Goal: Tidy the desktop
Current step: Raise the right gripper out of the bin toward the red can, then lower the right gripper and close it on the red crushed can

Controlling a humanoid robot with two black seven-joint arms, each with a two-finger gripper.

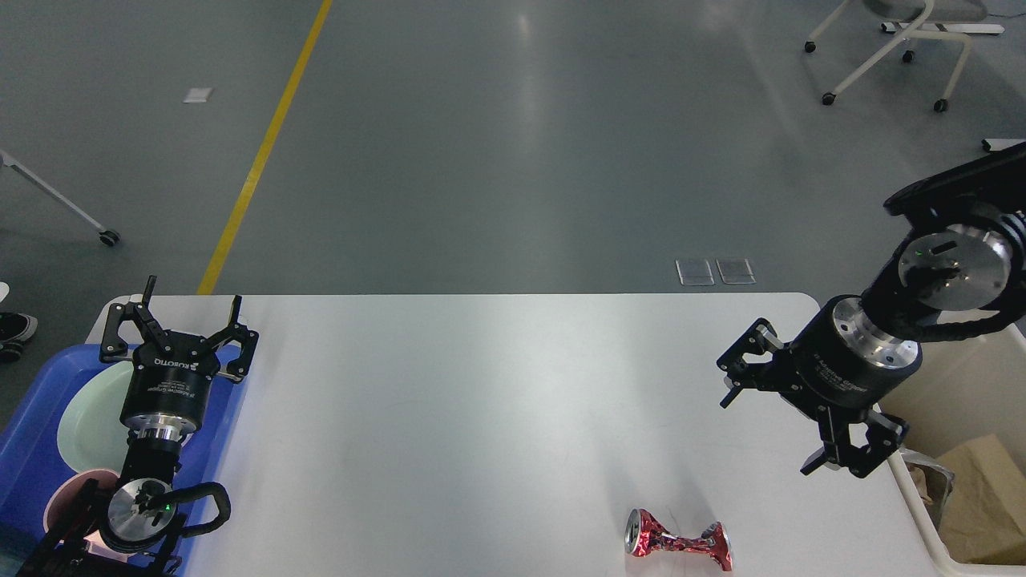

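From the head view, I see the desktop (481, 401), a large white, smooth, slightly glossy tabletop with rounded corners, filling the lower half of the frame from left to right. At lower centre-right, a crushed red aluminium can (678, 542) lies on its side on it, pinched in at the middle.

My left gripper (191, 314) sits at the left of the frame, above the far end of a blue plastic tray (24, 457) in the lower left corner; its two black fingers are spread wide and hold nothing. In the tray lie a pale green round plate (88, 425) and a pink cup (68, 501), both partly hidden by my arm.

My right gripper (769, 425) hangs at the right of the frame, above the desktop's right end, up and right of the can and apart from it; its fingers are parted wide and empty.

At the lower right edge, just beside the desktop, a cream-white bin (922, 521) holds brown cardboard (982, 497).
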